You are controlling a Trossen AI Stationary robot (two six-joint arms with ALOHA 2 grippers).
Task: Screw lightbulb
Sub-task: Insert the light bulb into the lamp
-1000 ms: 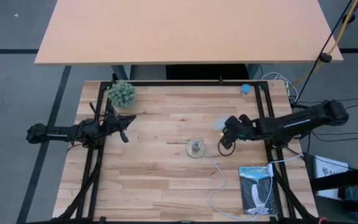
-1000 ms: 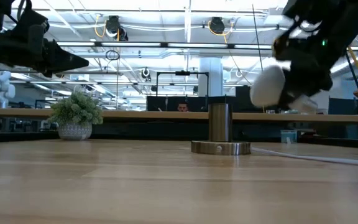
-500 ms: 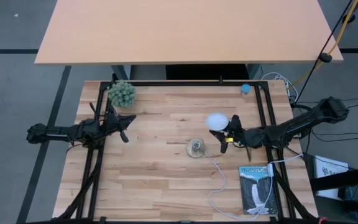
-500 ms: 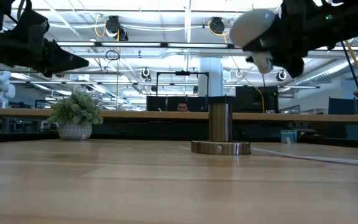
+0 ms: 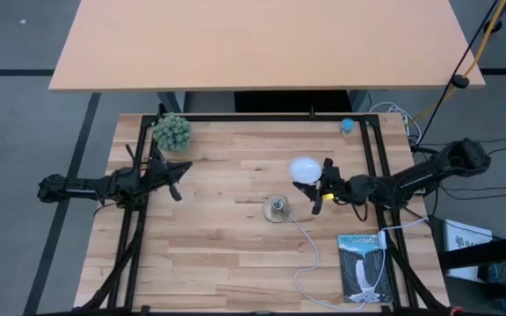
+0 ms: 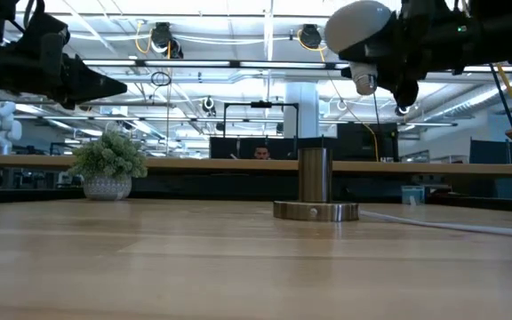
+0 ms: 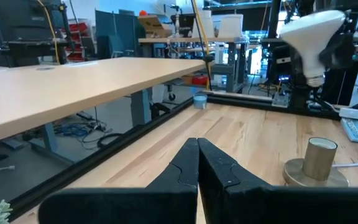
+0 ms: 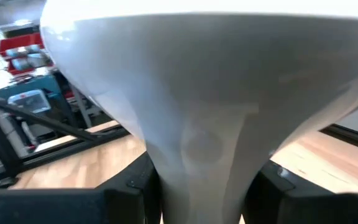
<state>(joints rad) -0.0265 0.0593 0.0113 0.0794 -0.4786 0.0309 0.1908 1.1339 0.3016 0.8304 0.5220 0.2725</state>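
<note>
Nudged closer to the socket, the lightbulb sits clamped in the right pincer.

Pale desk, grey floor, ceiling lights

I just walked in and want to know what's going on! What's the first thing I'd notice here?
The big white lightbulb held up in the air by the right gripper, just above and a little to the side of the shiny metal socket in the middle of the wooden table. Next, the little green plant at the table's far left corner, near the waiting left gripper, its jaws closed.
</note>
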